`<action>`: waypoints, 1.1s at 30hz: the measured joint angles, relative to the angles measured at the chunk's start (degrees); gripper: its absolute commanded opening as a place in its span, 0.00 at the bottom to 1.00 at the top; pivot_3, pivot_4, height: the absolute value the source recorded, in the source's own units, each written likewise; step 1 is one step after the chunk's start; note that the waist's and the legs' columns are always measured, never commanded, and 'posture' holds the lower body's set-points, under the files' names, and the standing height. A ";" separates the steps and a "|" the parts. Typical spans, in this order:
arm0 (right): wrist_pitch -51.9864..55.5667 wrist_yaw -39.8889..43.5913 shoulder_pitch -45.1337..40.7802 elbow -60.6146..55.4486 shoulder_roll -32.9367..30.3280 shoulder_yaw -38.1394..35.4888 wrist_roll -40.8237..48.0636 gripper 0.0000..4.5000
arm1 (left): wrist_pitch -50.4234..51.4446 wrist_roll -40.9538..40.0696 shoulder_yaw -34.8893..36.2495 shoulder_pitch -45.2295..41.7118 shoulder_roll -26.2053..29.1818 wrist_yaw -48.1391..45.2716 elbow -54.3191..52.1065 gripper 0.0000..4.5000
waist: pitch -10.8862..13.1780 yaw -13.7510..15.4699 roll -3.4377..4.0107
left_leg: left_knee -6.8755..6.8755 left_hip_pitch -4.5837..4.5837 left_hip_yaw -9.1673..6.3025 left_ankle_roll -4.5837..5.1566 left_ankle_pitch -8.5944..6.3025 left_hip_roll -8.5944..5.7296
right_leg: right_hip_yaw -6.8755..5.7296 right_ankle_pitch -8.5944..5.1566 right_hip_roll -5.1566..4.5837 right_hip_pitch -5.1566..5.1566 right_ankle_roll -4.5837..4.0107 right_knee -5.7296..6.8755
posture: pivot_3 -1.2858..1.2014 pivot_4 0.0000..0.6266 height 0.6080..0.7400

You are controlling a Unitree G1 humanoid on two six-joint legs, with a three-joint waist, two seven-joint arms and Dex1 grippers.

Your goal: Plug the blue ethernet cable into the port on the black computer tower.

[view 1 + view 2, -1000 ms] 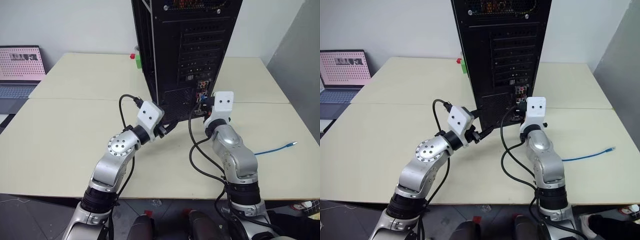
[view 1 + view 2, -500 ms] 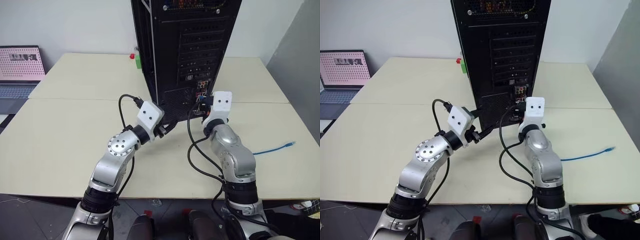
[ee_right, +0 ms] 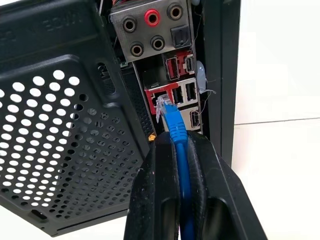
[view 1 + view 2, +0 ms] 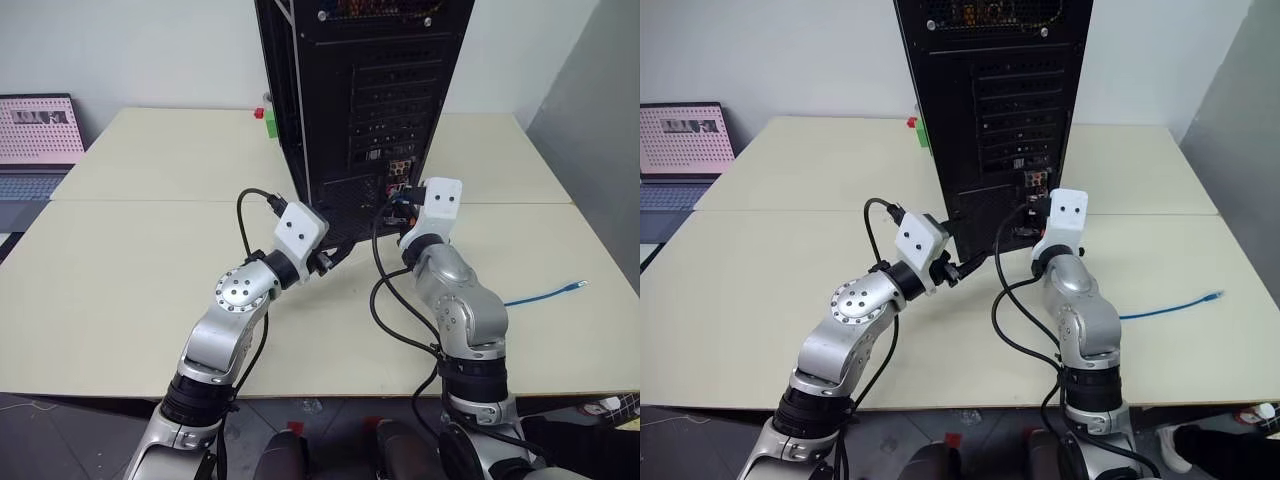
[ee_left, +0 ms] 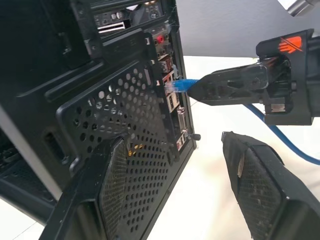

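Note:
The black computer tower (image 4: 360,90) stands upright on the table with its rear panel facing me. My right gripper (image 3: 175,142) is shut on the blue ethernet cable (image 3: 176,131) just behind its clear plug. The plug's tip sits at the mouth of the port (image 3: 159,97), a dark socket in a red-rimmed block below the round audio jacks. From the left wrist, the plug (image 5: 181,85) meets the panel, and I cannot tell how deep it sits. The cable's far end (image 4: 545,295) lies on the table to the right. My left gripper (image 5: 185,165) is open, by the tower's mesh vent (image 5: 120,130).
A laptop (image 4: 40,140) with a pink screen sits at the far left. A small red and green object (image 4: 268,118) lies behind the tower. The beige table (image 4: 120,270) has a seam across it. A grey wall (image 4: 600,150) borders the right side.
The whole picture has shifted slightly. My right wrist has rolled a little while holding the cable at the rear panel. The left arm has not moved.

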 measured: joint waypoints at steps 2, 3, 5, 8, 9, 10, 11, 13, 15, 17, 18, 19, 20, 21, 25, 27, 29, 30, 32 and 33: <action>0.02 -0.32 -0.02 0.00 0.06 -0.06 0.16 0.00 | 0.00 0.11 0.00 0.03 0.04 0.00 0.00 0.68 | 0.00 -0.04 0.00 | 0.00 0.00 0.00 0.00 0.00 -0.01 | 0.00 0.00 0.00 0.00 0.00 0.00 | 0.52 0.24 1.00; 0.02 -0.54 -0.03 0.00 0.09 -0.07 0.20 0.00 | 0.00 0.17 0.00 0.05 0.06 0.00 0.00 0.68 | 0.00 -0.05 0.00 | 0.00 -0.01 0.00 0.00 0.00 -0.01 | 0.00 0.00 0.00 0.00 0.00 0.00 | 0.52 0.24 1.00; 0.02 -0.79 -0.04 0.00 0.10 -0.12 0.36 0.00 | 0.00 0.20 0.00 0.11 0.07 0.00 0.00 0.68 | 0.00 -0.05 0.00 | 0.00 -0.01 0.00 0.00 0.00 -0.01 | 0.00 0.00 0.00 0.00 0.00 0.00 | 0.52 0.24 1.00; 0.02 -1.57 -0.07 0.00 0.16 -0.46 1.14 0.00 | 0.00 0.23 0.00 0.25 0.07 -0.02 0.00 0.68 | 0.00 -0.05 0.00 | 0.00 -0.01 -0.01 0.00 0.00 -0.01 | -0.01 0.00 0.00 0.00 0.00 0.00 | 0.52 0.24 1.00; 0.02 -1.96 -0.08 0.00 0.19 -0.54 1.67 0.00 | 0.00 0.23 0.00 0.31 0.09 -0.04 0.00 0.68 | 0.00 -0.05 0.00 | 0.00 -0.01 -0.01 0.00 0.00 -0.01 | -0.01 0.00 0.00 0.00 0.00 0.00 | 0.52 0.24 1.00; 0.11 -2.20 -0.12 -0.01 0.21 -0.63 2.29 0.00 | 0.00 0.23 0.00 0.37 0.13 -0.06 0.00 0.68 | 0.00 -0.05 0.00 | 0.00 -0.01 -0.01 0.00 0.00 0.00 | -0.01 0.00 0.00 0.00 0.00 -0.01 | 0.52 0.24 1.00; 0.25 -2.33 -0.15 -0.07 0.21 -0.66 2.71 0.00 | 0.00 0.23 0.00 0.40 0.20 -0.07 0.00 0.68 | 0.00 -0.05 0.00 | -0.01 -0.02 -0.01 0.00 0.00 0.00 | -0.01 0.00 0.00 0.00 0.00 -0.01 | 0.52 0.24 1.00; 0.59 -2.71 -0.24 -0.19 0.21 -0.80 3.78 0.00 | 0.00 0.24 0.01 0.41 0.39 -0.08 0.00 0.68 | 0.00 -0.04 0.00 | 0.00 -0.02 -0.01 0.00 0.00 0.00 | -0.01 0.00 0.00 0.00 0.00 -0.01 | 0.52 0.24 1.00; 0.86 -3.21 -0.33 -0.33 0.21 -0.97 4.69 0.00 | 0.00 0.24 0.05 0.41 0.45 -0.09 0.00 0.68 | 0.00 -0.05 0.00 | -0.01 -0.02 -0.01 0.00 0.00 -0.01 | 0.00 0.00 0.00 -0.01 0.00 -0.01 | 0.52 0.24 1.00; 0.96 -3.38 -0.35 -0.39 0.21 -0.98 5.06 0.00 | 0.00 0.24 0.05 0.42 0.45 -0.08 0.00 0.68 | 0.00 -0.05 0.00 | -0.02 -0.02 0.00 0.00 0.00 -0.01 | 0.00 0.00 0.00 -0.01 0.00 -0.02 | 0.52 0.24 1.00; 0.96 -3.52 -0.36 -0.39 0.20 -0.97 5.35 0.00 | 0.00 0.24 0.05 0.44 0.45 -0.08 0.00 0.68 | 0.00 -0.06 0.00 | -0.02 -0.02 0.00 0.00 0.00 0.00 | 0.01 0.00 0.00 -0.02 0.00 -0.02 | 0.52 0.24 1.00; 0.96 -3.64 -0.36 -0.39 0.20 -0.97 5.56 0.00 | 0.00 0.25 0.05 0.48 0.45 -0.07 0.00 0.68 | 0.00 -0.06 0.00 | -0.02 -0.02 0.00 0.00 0.00 -0.01 | 0.01 0.00 0.00 -0.02 0.00 -0.02 | 0.52 0.24 1.00; 0.96 -3.82 -0.37 -0.39 0.20 -0.97 5.94 0.00 | 0.00 0.30 0.05 0.53 0.45 -0.07 0.00 0.68 | 0.00 -0.07 0.00 | -0.03 -0.02 0.01 0.00 0.00 0.00 | 0.01 0.00 0.00 -0.03 0.00 -0.02 | 0.52 0.24 1.00; 0.95 -4.02 -0.37 -0.39 0.20 -0.97 6.22 0.00 | 0.00 0.42 0.05 0.58 0.45 -0.07 0.00 0.68 | 0.00 -0.09 0.00 | -0.03 -0.02 0.02 0.00 0.00 0.00 | 0.01 0.00 0.00 -0.03 0.00 -0.02 | 0.52 0.24 1.00; 0.95 -4.11 -0.39 -0.41 -0.39 -0.06 5.53 0.00 | -0.01 0.68 0.05 0.82 0.46 -0.07 0.00 0.68 | 0.00 -0.18 0.00 | -0.05 -0.03 0.05 0.00 0.00 -0.01 | 0.04 0.00 0.00 -0.06 0.01 -0.03 | 0.52 0.24 1.00; 0.95 -3.49 -0.35 -0.51 -2.25 1.58 4.06 0.00 | 0.00 0.75 0.05 0.92 0.47 -0.08 0.00 0.68 | 0.01 -0.19 0.01 | -0.05 -0.04 0.04 0.00 0.00 -0.01 | 0.04 -0.01 0.00 -0.07 0.01 -0.03 | 0.52 0.24 1.00; 0.94 -2.45 -0.05 -1.10 -4.10 3.08 3.03 0.00 | 0.00 0.95 0.05 0.99 0.55 -0.08 0.00 0.68 | 0.01 -0.17 0.01 | -0.06 -0.06 0.03 0.00 0.00 -0.01 | 0.04 -0.01 0.00 -0.07 0.01 -0.04 | 0.52 0.24 1.00; 0.95 -2.01 0.31 -1.49 -4.68 3.57 2.52 0.00 | 0.00 1.13 0.04 1.06 0.76 -0.06 0.00 0.68 | 0.01 -0.16 0.01 | -0.07 -0.08 0.02 0.00 0.00 -0.01 | 0.02 -0.01 0.00 -0.08 0.01 -0.06 | 0.52 0.24 1.00; 0.96 -1.77 1.62 -3.00 -5.41 3.85 2.09 0.00 | 0.06 1.98 0.05 1.18 1.29 0.08 0.01 0.68 | 0.01 -0.10 0.01 | -0.09 -0.13 0.00 0.00 0.00 -0.01 | 0.00 -0.01 -0.01 -0.10 0.01 -0.08 | 0.52 0.24 1.00; 1.15 -1.64 2.28 -3.55 -5.56 3.89 2.06 0.00 | 0.11 2.30 0.08 1.27 1.41 0.12 0.01 0.68 | 0.01 -0.08 0.00 | -0.09 -0.17 0.00 0.00 0.00 0.00 | 0.02 -0.01 -0.03 -0.13 0.01 -0.09 | 0.52 0.24 1.00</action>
